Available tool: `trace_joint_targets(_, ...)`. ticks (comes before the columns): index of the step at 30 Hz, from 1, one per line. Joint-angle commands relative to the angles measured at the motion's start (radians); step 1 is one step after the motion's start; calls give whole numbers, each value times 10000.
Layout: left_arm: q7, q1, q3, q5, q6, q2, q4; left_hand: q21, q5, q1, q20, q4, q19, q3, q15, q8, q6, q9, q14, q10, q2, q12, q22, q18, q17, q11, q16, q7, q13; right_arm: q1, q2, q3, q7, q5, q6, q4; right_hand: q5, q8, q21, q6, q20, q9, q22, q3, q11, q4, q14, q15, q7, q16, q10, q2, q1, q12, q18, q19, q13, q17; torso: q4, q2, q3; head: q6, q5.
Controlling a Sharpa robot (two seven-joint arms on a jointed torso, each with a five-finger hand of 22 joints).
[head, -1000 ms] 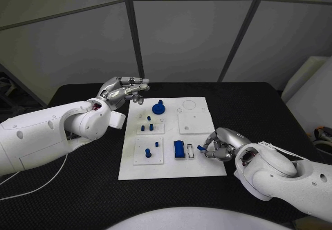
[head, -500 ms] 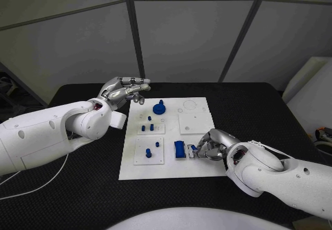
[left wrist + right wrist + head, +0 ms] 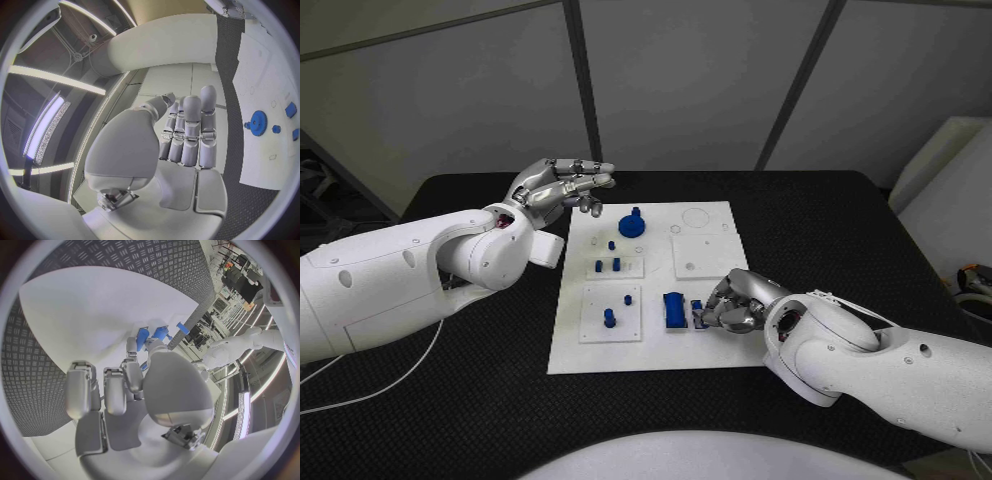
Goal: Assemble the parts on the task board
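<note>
Your right hand (image 3: 733,303) has been sliding leftward across the lower right of the white board (image 3: 711,345) over the last second, and it is now sitting right beside the blue block (image 3: 674,311). Its fingers are pinching a small blue piece (image 3: 698,308) at their tips; in the right wrist view you are seeing that hand (image 3: 134,385) curled over the board (image 3: 81,315) with the small blue piece (image 3: 143,339) at the fingertips and two more blue bits just beyond it.

Your left hand (image 3: 560,187) is hovering at the upper left of the board, over the black table (image 3: 473,370), and has not shifted. It is holding nothing: in the left wrist view its fingers (image 3: 190,131) are lying side by side and nearly straight.

Moving outward, the blue gear (image 3: 632,224) is standing near the board's upper left corner, just right of your left hand; the left wrist view is showing the same gear (image 3: 255,122). Below it, small blue pegs (image 3: 607,266) are standing in a raised oblong panel, and another peg (image 3: 607,318) is standing in the lower left panel, left of the blue block.
</note>
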Motion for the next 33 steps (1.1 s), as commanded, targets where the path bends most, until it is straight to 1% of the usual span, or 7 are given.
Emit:
trace_joint_targets(1,49,15,7,6,118,7,19,-35,-41,-13,62,-24,-1,-27,-11,59,-78,-6,-72,-53,55,34,-16,-163,-11,-6,-16,12,-5,2,27,-7,3,64,146,3,26,-5,64,-12,-54,2,1510,-138,15,14,910,-68,13,39,74,-2,-237,50,-17,82,203,1833,4,-12,2,-3,12)
trace_joint_targets(7,45,15,7,6,120,5,18,-35,-43,-8,61,-34,5,-34,-12,67,-73,-4,-82,-65,49,42,-17,-162,-35,-5,-23,10,-7,2,41,-7,3,21,102,-3,-506,22,59,-19,-51,49,1511,-433,29,20,910,-57,22,37,93,86,-881,76,-16,79,241,1831,-5,-12,-4,11,10)
trace_joint_targets(11,39,15,7,6,112,3,14,-35,-43,-8,61,-34,5,-34,-12,67,-73,-4,-82,-65,49,42,-17,-162,-35,-5,-23,10,-7,2,39,-7,24,-48,43,0,-1533,52,45,-15,-41,91,1504,-772,37,11,907,-48,23,29,100,133,-1453,82,-13,70,261,1819,-2,-8,-3,31,12)
trace_joint_targets(17,38,15,7,6,106,-6,14,-35,-43,-8,61,-34,5,-34,-12,67,-73,-4,-82,-65,49,42,-17,-162,-35,-5,-23,10,-7,2,-23,-8,84,-108,-46,47,-1818,74,46,-26,-39,123,1508,-943,36,17,908,-50,20,28,103,156,-1624,92,-13,72,280,1820,2,-9,-3,32,12)
trace_joint_targets(25,42,15,7,6,101,-26,21,-35,-43,-8,61,-34,5,-34,-12,67,-73,-4,-82,-65,49,42,-17,-162,-35,-5,-23,10,-7,1,-266,-11,459,-122,171,185,-2868,131,13,-104,-45,217,1490,-1051,37,-275,907,-54,27,25,56,-108,-465,30,-5,47,269,1820,-5,-9,0,30,14)
trace_joint_targets(29,42,15,7,6,101,-32,21,-35,-43,-8,61,-34,5,-34,-12,67,-73,-4,-82,-65,49,42,-17,-162,-35,-5,-23,10,-7,-1,-378,-13,657,-123,288,241,-3929,171,2,-128,-45,269,1486,-1051,39,-558,910,-54,32,30,47,-112,295,20,-3,40,279,1834,-7,-6,3,27,12)
trace_joint_targets(33,38,15,7,6,103,-35,17,-35,-43,-8,61,-34,5,-34,-12,67,-73,-4,-82,-65,49,42,-17,-162,-35,-5,-23,10,-7,-3,-405,-15,744,-129,324,209,-4228,184,-5,-140,-39,287,1484,-1066,43,-641,910,-47,35,31,41,-90,520,8,-2,36,277,1838,-5,-4,8,29,15)
